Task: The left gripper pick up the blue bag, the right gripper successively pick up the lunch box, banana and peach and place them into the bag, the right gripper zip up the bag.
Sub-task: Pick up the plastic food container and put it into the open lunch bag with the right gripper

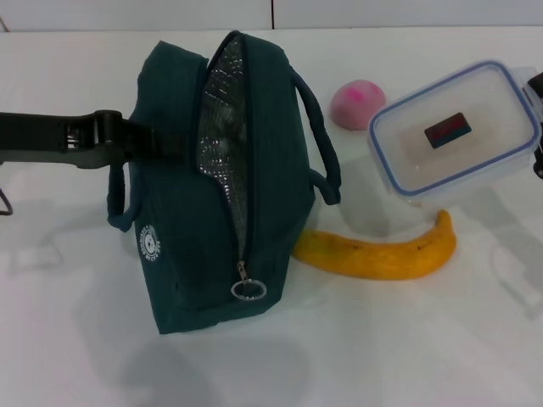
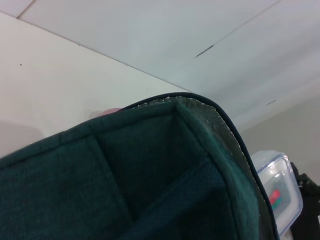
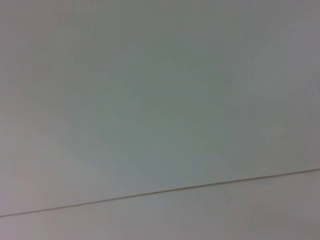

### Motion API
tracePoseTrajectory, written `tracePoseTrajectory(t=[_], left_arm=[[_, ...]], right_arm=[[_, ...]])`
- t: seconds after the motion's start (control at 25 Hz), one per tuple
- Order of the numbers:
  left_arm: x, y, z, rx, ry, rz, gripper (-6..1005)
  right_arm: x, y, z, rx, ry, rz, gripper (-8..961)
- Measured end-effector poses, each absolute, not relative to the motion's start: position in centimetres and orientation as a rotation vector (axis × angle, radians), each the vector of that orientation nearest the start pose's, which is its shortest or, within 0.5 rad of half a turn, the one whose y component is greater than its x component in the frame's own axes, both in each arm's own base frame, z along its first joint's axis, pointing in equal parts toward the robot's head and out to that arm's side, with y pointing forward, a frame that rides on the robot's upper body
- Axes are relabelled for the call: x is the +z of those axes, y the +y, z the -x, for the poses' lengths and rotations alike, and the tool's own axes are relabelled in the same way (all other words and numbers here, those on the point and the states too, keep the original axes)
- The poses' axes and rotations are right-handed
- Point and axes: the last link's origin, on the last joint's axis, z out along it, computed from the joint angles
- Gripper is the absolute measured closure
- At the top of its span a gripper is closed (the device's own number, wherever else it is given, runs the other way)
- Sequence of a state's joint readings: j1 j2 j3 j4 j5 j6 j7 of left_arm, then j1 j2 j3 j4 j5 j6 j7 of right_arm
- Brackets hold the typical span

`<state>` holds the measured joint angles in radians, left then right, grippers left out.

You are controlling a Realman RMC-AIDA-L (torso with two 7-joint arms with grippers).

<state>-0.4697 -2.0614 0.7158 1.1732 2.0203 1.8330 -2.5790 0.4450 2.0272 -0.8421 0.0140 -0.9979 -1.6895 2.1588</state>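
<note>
Watch the mouth of the blue bag (image 1: 225, 178): your left gripper (image 1: 140, 140) reaches in from the table's (image 1: 76, 339) left edge and is closed on the bag's near handle, holding the soft tote upright in the middle of the table, but the unzipped slit shows only a narrow wedge of crinkled silver foil lining, and I judge the lunch box (image 1: 454, 131) too wide to slip through it flat, so it may catch on the fabric lip or the far handle and drag the bag over. The right gripper (image 1: 536, 127) sits at the table's right edge with the box raised and tilted in its grip; its jaws are mostly out of view, so you cannot tell how wide they stand, only that they bear the box. That box is smooth, clear, rigid plastic with a blue rim, so it could slide from the pinch. Below it lies the curved yellow banana (image 1: 382, 253), touching the bag's base, and the round pink peach (image 1: 356, 103) near the far edge could roll if nudged. The ring zip pull (image 1: 248, 288) hangs low
</note>
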Motion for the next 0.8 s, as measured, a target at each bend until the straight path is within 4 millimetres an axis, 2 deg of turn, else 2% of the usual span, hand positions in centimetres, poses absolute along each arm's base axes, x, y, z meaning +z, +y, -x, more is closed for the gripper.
tracePoseTrajectory(t=[0.48,0.8], left_arm=[[7.9,32.0,22.3,-0.671,-1.726,2.477,969],[7.5,32.2,22.0,-0.679,-1.724,2.497,969]], right_arm=[[1.0,29.6,-28.3,2.138,2.096,1.348,816],[1.3,30.7,-26.4,2.233,2.069,1.388,809]])
